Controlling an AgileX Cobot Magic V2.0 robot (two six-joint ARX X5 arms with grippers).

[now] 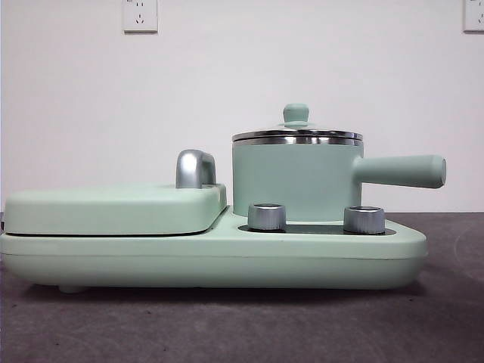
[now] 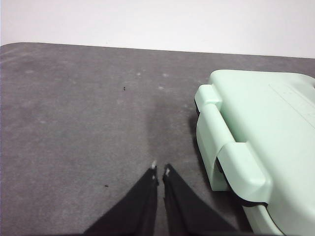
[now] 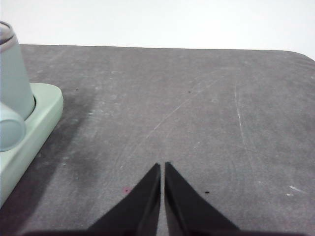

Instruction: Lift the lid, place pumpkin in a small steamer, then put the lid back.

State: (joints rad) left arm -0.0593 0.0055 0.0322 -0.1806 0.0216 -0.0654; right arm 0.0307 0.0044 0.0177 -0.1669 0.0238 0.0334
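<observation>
The small steamer (image 1: 295,180), a mint-green pot with a steel rim and a long side handle (image 1: 401,171), stands on the right half of the mint-green cooker base (image 1: 212,261). The glass lid (image 1: 296,133) with its mint-green knob sits on the steamer. The pumpkin is out of view. My left gripper (image 2: 160,169) is shut and empty over the grey table beside the cooker's end (image 2: 256,147). My right gripper (image 3: 162,167) is shut and empty over bare table; the steamer (image 3: 12,78) and its handle end show at that view's edge. Neither gripper shows in the front view.
A flat mint-green griddle cover (image 1: 113,208) with a chrome handle (image 1: 195,168) fills the left half of the base. Two chrome dials (image 1: 267,216) (image 1: 364,219) sit at the base's front. Grey table (image 3: 197,108) lies around; a white wall stands behind.
</observation>
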